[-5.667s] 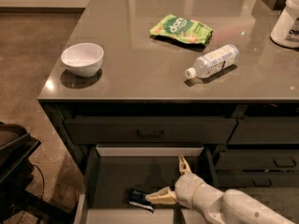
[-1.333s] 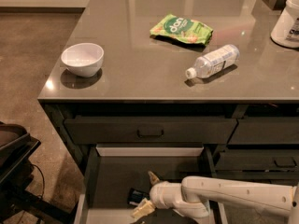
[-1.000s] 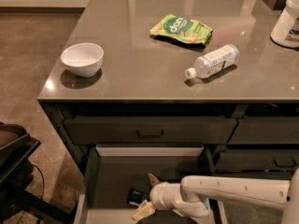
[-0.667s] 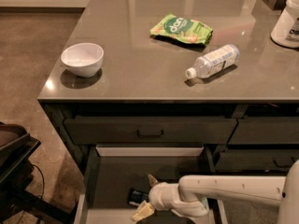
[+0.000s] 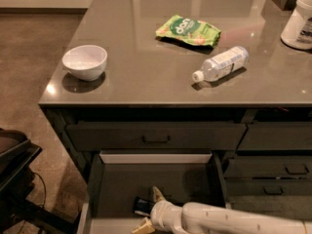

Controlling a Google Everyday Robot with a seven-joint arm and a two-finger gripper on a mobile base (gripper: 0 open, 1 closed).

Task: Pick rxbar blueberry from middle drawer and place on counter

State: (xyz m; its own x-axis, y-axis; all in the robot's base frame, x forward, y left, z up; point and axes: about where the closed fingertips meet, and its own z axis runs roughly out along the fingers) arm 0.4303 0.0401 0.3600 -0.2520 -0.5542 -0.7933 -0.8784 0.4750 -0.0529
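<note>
A glossy grey-brown tabletop [image 5: 146, 77] is seen over dark cabinets, with a brownish floor [image 5: 29, 52] to the left and beyond it. On the tabletop a white bowl [image 5: 85, 61] is placed near the left front corner, a green snack bag [image 5: 188, 31] lies farther back, and a clear bottle [image 5: 220, 63] is laid on its side to the right of centre; a white tub [image 5: 298, 19] is cut off at the far right edge. Below a closed drawer front [image 5: 156, 136], the middle drawer [image 5: 146, 182] is pulled out. The rxbar blueberry [image 5: 142, 206] is lying on its floor near the front. The tool [image 5: 149, 210] is lowered into the drawer with its fingers spread apart, one on either side of the bar, nothing clamped.
</note>
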